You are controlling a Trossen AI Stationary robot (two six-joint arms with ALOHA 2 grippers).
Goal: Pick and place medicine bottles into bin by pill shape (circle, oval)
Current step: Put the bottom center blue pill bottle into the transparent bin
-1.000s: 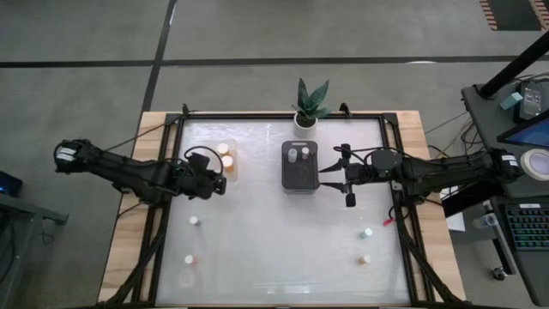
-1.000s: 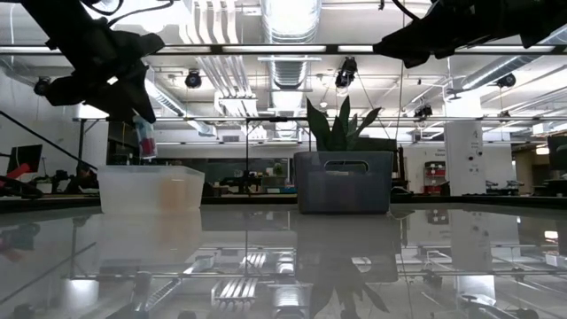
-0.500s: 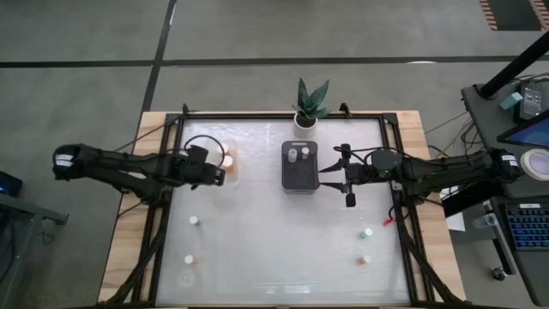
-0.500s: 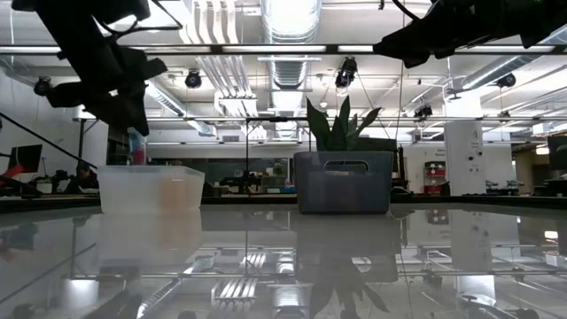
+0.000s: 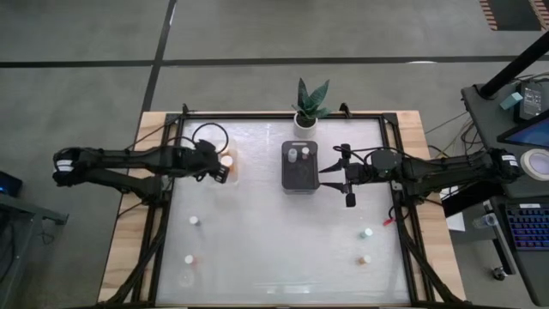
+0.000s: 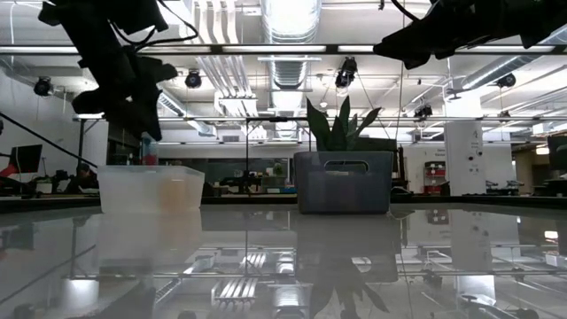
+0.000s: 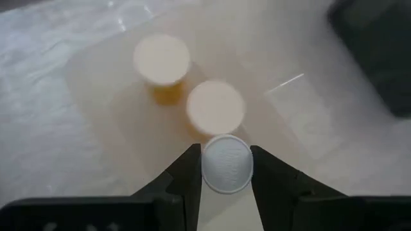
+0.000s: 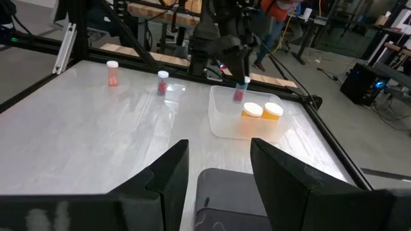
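While the left end effector (image 7: 226,186) grips a thin white-capped bottle (image 7: 226,163) above the clear bin (image 5: 225,163) at ten o'clock, seemingly mid-placement, the next move calls for lowering and releasing; the right end effector (image 8: 218,173) waits open.

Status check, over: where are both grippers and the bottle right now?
Left gripper shut on thin white-capped pinkish bottle, hanging over clear plastic bin with two orange bottles inside. Right gripper open, waiting beside dark grey bin. Nothing in the way.

Left fingers (image 7: 186,183) closed, right fingers (image 8: 167,170) apart.
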